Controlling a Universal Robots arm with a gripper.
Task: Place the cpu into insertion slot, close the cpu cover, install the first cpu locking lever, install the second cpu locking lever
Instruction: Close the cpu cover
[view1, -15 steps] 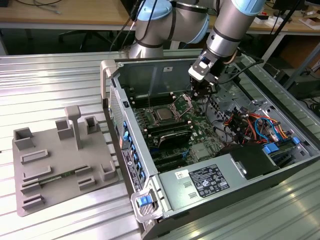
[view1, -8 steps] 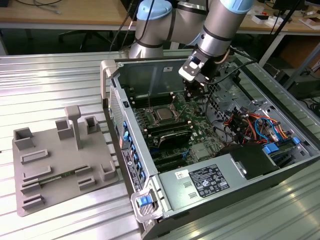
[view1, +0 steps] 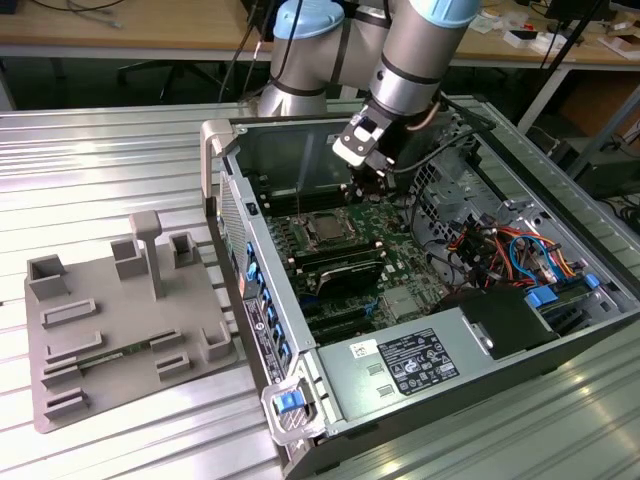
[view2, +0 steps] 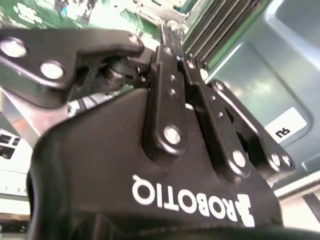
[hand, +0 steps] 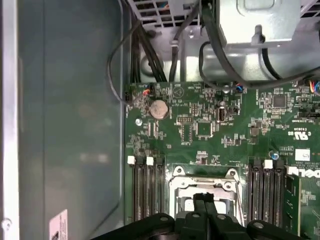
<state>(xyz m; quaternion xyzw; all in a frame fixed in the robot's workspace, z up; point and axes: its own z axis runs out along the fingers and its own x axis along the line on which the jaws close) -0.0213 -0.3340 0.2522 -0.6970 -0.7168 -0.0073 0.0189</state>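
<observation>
The claw (hand: 205, 201) hangs inside the open case (view1: 232, 170), over the green board (hand: 200, 125). Its two black fingers (hand: 199, 206) are pressed together. Nothing can be seen pinched between them, and the second wrist view shows the same closed tips (view2: 165, 31).

In the first wrist view the slot (hand: 175, 200) lies right under the tips, which cover its middle. Its silver cover (hand: 202, 180) looks to lie flat over it, though I cannot tell whether it is locked down. In the exterior view a grey square sits in the slot, and I take it to be the cpu (view1: 322, 230), already seated. From that camera the claw (view1: 367, 192) hangs above the slot and towards the exterior view's right of it. No contact shows.

Judging by this, the work is at the slot's frame or its levers. One thin lever can be made out, standing upright beside the slot.

Long black memory slots (hand: 145, 192) run along both flanks of the slot, parallel to the line of the fingers. A round coin cell (hand: 159, 108) sits beyond the slot from the claw, and black cables (hand: 150, 60) lie further off. A grey fixture tray (view1: 110, 330) rests on the ribbed tabletop (view1: 100, 160), well apart from the slot, outside the case.
</observation>
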